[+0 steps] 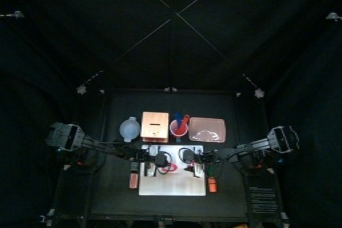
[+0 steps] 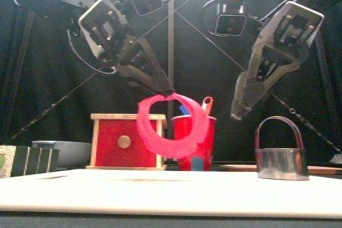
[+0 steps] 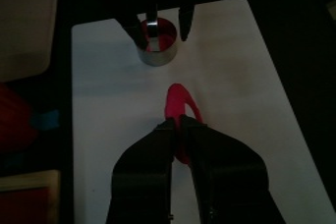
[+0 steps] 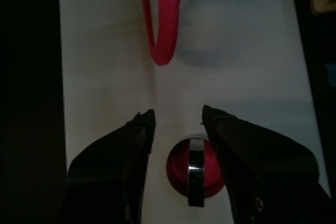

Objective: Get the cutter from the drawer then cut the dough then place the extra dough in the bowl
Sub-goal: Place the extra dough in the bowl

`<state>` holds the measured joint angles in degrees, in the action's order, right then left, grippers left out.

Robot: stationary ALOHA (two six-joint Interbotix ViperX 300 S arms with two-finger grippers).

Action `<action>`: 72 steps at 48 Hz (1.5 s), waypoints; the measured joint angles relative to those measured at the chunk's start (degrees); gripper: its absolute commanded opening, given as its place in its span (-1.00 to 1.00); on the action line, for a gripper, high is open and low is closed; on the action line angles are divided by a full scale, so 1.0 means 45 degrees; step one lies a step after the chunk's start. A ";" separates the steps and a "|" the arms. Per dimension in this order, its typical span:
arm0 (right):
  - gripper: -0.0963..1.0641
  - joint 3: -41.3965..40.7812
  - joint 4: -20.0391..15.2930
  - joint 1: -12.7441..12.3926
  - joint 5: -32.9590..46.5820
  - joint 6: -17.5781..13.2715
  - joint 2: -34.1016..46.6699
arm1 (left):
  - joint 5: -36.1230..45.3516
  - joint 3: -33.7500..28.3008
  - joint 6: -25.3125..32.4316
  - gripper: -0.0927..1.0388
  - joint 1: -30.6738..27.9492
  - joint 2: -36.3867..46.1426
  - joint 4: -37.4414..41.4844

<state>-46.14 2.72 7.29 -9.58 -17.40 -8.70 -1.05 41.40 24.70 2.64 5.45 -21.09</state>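
Left hand (image 2: 163,90) holds up the dough ring (image 2: 168,132); right hand (image 4: 178,113) is over the cutter (image 2: 281,158).
The left hand pinches the pink ring's top edge, and the ring hangs clear above the white board (image 3: 105,90). To its right the cutter stands on the board with red dough inside, the right hand spread just above it. The bowl (image 1: 130,127) sits far left.
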 measured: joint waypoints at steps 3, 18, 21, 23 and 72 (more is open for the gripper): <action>0.55 0.0000 0.0000 0.0000 0.0000 0.0000 0.0000 | 0.0039 0.0078 0.0000 0.07 -0.0488 0.0469 0.0215; 0.55 -0.0059 0.0234 -0.0020 0.0039 0.0078 0.0000 | 0.0254 0.1133 0.0020 0.07 -0.1738 0.3848 0.1777; 0.55 -0.0059 0.0332 -0.0020 0.0039 0.0078 0.0000 | 0.0254 0.1621 0.0000 0.07 -0.1934 0.4902 0.1816; 0.55 -0.0059 0.0371 -0.0020 0.0039 0.0059 0.0000 | 0.0254 0.1953 0.0000 0.07 -0.2090 0.5527 0.1816; 0.55 -0.0078 0.0430 -0.0020 0.0039 0.0000 0.0000 | 0.1367 0.6465 -0.0078 0.50 -0.7500 0.7246 0.1426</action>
<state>-46.49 4.66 7.21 -9.40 -17.40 -8.70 5.10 70.49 24.35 -31.11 38.06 -14.68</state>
